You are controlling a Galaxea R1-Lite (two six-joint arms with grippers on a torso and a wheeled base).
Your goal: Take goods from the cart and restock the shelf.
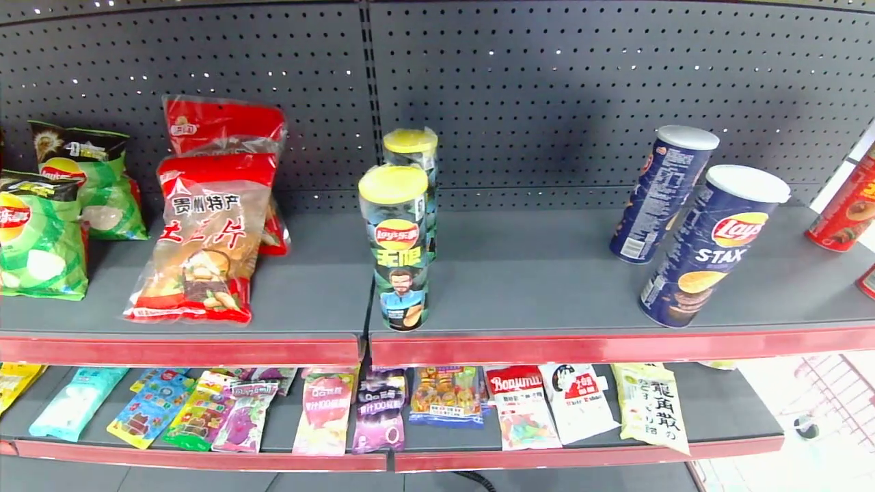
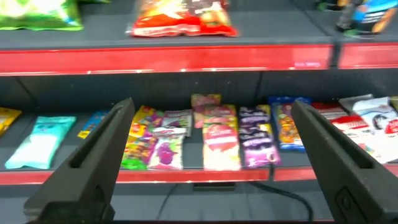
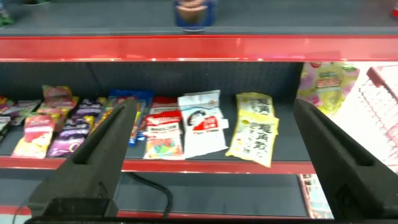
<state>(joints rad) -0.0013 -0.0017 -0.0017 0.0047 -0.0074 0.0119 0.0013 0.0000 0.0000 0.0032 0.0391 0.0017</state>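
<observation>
Here, grey red-edged shelf (image 1: 533, 273) against a dark pegboard wall (image 1: 547, 89)

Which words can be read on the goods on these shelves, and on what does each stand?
"Lay's STAX": the front dark blue cardboard tube with white lid.
"贵州特产": the front red plastic snack bag.
Flat coloured sachets on the lower shelf: mostly too small to read.

Matt metal shelf (image 1: 533, 273), glossy plastic bags (image 1: 205, 239)
</observation>
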